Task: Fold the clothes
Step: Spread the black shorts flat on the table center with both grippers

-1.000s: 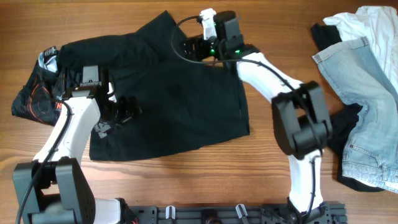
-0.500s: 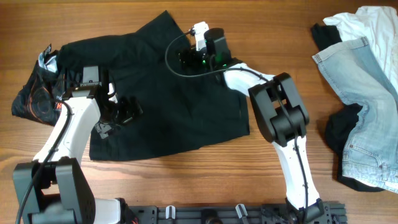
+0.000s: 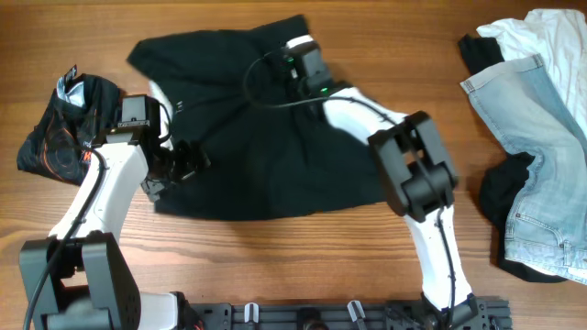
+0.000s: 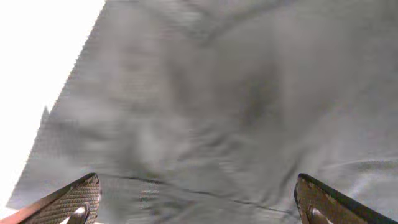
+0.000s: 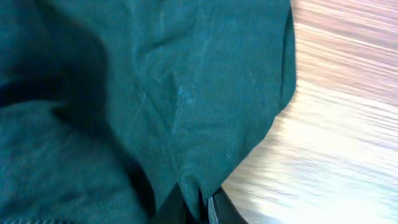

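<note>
- The bench (image 3: 275,266) is bare wood; in the right wrist view it shows only as a blurred, glaring strip.
- The garment (image 3: 266,156), plain black, lies spread and creased at the middle of the bench. Both arms cross it and hide parts of it, so I cannot tell what kind of clothing it is.
- The jeans (image 3: 541,156) lie heaped at the right and are cut off by the frame edge. A dark cloth (image 3: 500,192) pokes out from under them, mostly covered.
- The white shirt (image 3: 550,32) is bunched at the top right corner, touching the jeans and partly out of frame.
- The printed top (image 3: 55,137) sits crumpled at the far left. Its orange print is too small to read.
- The right gripper (image 3: 292,62) is at the garment's upper edge. From the wrist, the right gripper (image 5: 196,211) has its jaws clenched on a fold of the cloth, the tips visible at the bottom of the frame.
- The left gripper (image 3: 183,163) is over the garment's left side. From the wrist, the left gripper (image 4: 199,199) has its jaws released and wide apart, with washed-out, blurred cloth between them.
</note>
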Robot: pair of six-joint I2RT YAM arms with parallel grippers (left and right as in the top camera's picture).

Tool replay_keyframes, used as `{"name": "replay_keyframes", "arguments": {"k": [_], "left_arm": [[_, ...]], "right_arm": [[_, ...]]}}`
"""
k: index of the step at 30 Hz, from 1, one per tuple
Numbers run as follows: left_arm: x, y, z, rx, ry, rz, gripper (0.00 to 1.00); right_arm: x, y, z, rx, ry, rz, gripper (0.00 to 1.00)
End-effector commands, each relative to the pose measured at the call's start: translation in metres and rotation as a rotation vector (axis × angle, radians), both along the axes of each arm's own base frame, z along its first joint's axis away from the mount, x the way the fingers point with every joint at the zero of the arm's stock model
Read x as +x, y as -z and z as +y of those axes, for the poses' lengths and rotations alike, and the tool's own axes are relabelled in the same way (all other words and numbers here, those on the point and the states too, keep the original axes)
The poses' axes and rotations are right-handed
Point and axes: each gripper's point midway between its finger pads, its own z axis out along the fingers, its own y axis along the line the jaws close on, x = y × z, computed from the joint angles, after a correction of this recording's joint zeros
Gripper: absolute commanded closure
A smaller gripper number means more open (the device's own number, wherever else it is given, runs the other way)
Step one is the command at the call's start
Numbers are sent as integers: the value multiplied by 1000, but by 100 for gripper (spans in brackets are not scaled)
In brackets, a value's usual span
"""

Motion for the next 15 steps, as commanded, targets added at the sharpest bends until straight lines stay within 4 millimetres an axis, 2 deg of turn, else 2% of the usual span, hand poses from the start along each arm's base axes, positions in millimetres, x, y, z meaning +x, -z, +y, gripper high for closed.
{"name": "replay_keyframes", "arguments": {"k": [1,2,3,5,6,8,9,10,12,13,15], "left_arm": [[17,-8,-6,-41,18,-85,0],[23,-10,-7,-47,20,-110,0],[23,-10,-7,-50,21,-112,0],[17,-8,-7,-52,20,-84,0],[14,-8,-8,-53,20,-73,0],[8,-7,-8,-56,19,-46,0],[1,-5,-9,-58,14,-16,0],[-5,-5,-8,-66,-29,16,0],[-14,-3,-6,-80,-130,71,0],[-17,-1,-4,-71,-157,85,0],[-25,8,4,-28,-241,121,0]], "right_arm": [[16,-18,-79,-38,174,-6,66],[16,-31,-86,-26,178,-5,49],[12,-46,-90,-19,177,2,0],[-6,-95,-102,-28,187,12,0],[-14,-112,-106,-30,189,18,0],[-48,-161,-113,24,156,63,1],[-66,-175,-119,95,179,110,0],[-83,-181,-134,173,288,177,0],[-133,-173,-178,301,582,398,0],[-155,-166,-192,339,656,502,0],[-183,-158,-204,411,721,660,0]]}}
